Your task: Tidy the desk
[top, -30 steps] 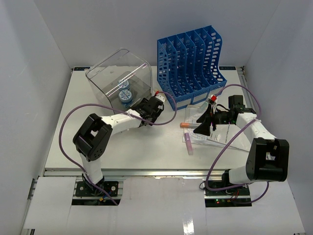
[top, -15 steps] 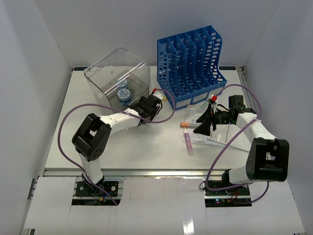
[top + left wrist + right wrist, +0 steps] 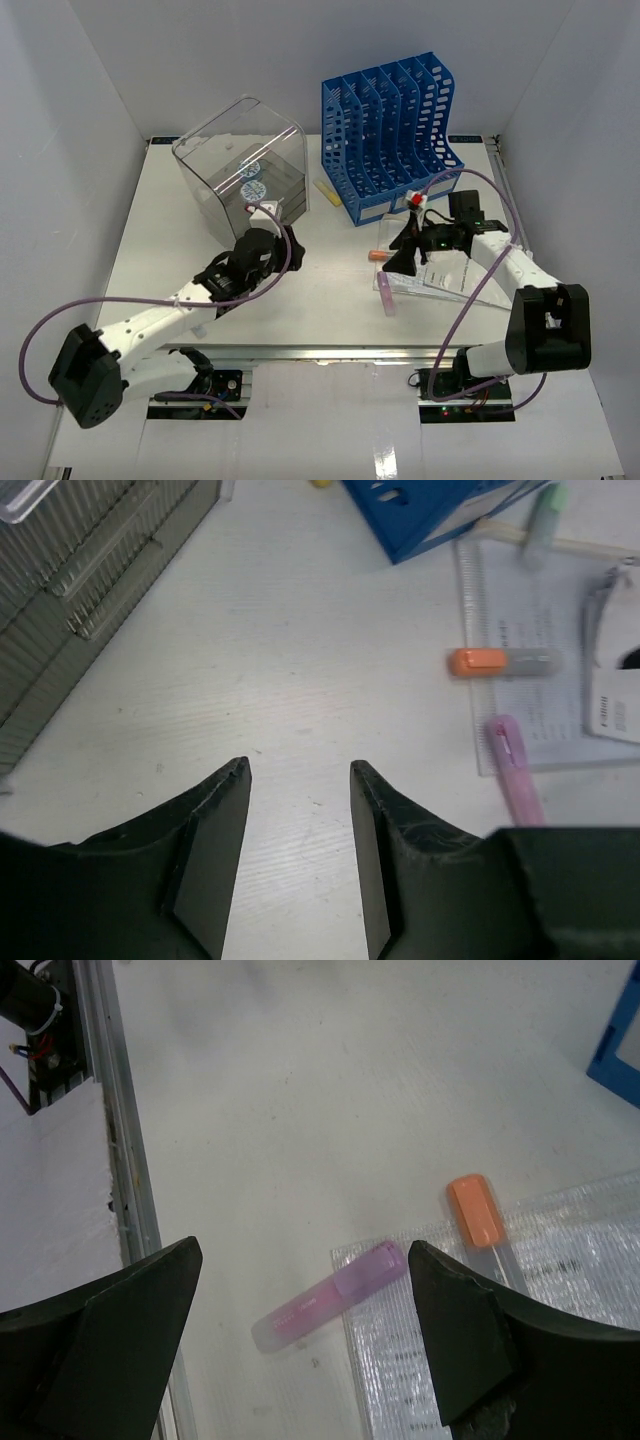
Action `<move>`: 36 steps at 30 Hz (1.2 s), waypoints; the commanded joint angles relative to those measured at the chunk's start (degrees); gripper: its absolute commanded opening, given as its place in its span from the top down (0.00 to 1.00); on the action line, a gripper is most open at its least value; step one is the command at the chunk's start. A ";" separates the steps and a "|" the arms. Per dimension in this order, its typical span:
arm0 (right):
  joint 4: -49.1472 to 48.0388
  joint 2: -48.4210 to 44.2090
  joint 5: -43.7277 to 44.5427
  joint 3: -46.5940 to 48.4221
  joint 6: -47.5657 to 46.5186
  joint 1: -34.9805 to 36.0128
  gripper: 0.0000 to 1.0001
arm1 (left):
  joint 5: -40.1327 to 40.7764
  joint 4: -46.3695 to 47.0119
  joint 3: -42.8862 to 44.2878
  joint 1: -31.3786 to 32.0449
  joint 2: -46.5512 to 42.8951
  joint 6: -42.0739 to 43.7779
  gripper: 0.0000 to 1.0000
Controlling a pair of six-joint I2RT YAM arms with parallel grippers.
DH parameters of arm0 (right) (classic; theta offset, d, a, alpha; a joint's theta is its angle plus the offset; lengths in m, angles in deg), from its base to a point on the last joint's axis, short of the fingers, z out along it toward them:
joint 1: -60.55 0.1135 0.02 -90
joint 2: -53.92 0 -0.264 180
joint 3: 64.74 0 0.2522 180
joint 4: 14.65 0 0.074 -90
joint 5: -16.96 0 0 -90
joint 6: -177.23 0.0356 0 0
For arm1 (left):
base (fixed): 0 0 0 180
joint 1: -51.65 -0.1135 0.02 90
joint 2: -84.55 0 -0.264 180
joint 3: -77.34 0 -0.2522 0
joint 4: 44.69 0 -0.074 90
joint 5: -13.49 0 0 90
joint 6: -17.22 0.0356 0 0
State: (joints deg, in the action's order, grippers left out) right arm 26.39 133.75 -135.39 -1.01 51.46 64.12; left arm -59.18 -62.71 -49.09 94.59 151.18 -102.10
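the white table (image 3: 330, 305) fills the walled enclosure, its metal rail (image 3: 300, 350) running along the near edge by the arm bases. at the back stand a clear drawer box (image 3: 245, 165) on the left and a blue file rack (image 3: 385, 130) to its right, with a yellow highlighter (image 3: 327, 190) lying on the table between them, close to the rack's near left corner.

the left hand (image 3: 285, 245) moves well above the table just in front of the drawer box. in the left wrist view its fingers are parted with only bare table showing between them, so it is open and holds nothing (image 3: 298, 765).

the right hand (image 3: 398, 252) hangs in front of the rack, above the left end of a clear plastic sheet (image 3: 450, 285) that lies flat on the table. its fingers are spread wide and empty (image 3: 305, 1250). below it, an orange-capped marker (image 3: 478, 1212) lies across the sheet's left edge, cap poking out onto the table. a pink highlighter (image 3: 330, 1295) lies at the sheet's near left corner, one end at the sheet's edge and the rest on bare table. neither hand touches either pen.
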 commanded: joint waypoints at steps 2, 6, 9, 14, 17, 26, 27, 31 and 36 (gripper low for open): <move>-15.37 -1.21 19.69 2.10 14.66 17.41 0.10 | -6.88 -4.43 -1.41 0.39 -16.74 -1.54 0.29; -22.18 6.73 26.34 9.17 27.18 25.86 0.09 | -2.66 -10.61 -2.27 0.30 -28.34 -1.69 0.15; -31.62 13.19 29.84 13.44 38.43 30.64 0.09 | -2.03 -14.41 -2.19 0.30 -36.96 -1.91 0.12; -45.49 25.48 30.41 19.65 55.96 34.39 0.06 | -0.27 -19.82 -1.93 0.30 -45.68 -3.08 0.10; -49.66 31.57 32.20 24.20 68.28 34.61 0.01 | 1.59 -22.98 -1.21 0.30 -48.23 -3.58 0.09; -55.15 42.53 37.22 31.49 80.11 34.67 0.22 | 4.99 -26.89 -2.02 0.30 -52.64 -5.88 0.07; -55.68 43.06 36.80 31.45 80.38 34.67 0.27 | 4.99 -27.04 -2.05 0.30 -52.61 -6.07 0.06; -59.28 45.27 35.48 30.99 81.09 34.63 0.41 | 4.97 -27.09 -2.27 0.30 -52.23 -6.73 0.05; -63.44 47.88 33.81 31.07 82.79 34.49 0.57 | 5.13 -26.80 -2.01 0.30 -51.53 -6.84 0.05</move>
State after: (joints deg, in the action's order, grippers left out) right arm -30.13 179.37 -100.31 28.11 131.55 98.77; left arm -54.69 -88.76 -51.03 94.90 98.61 -108.49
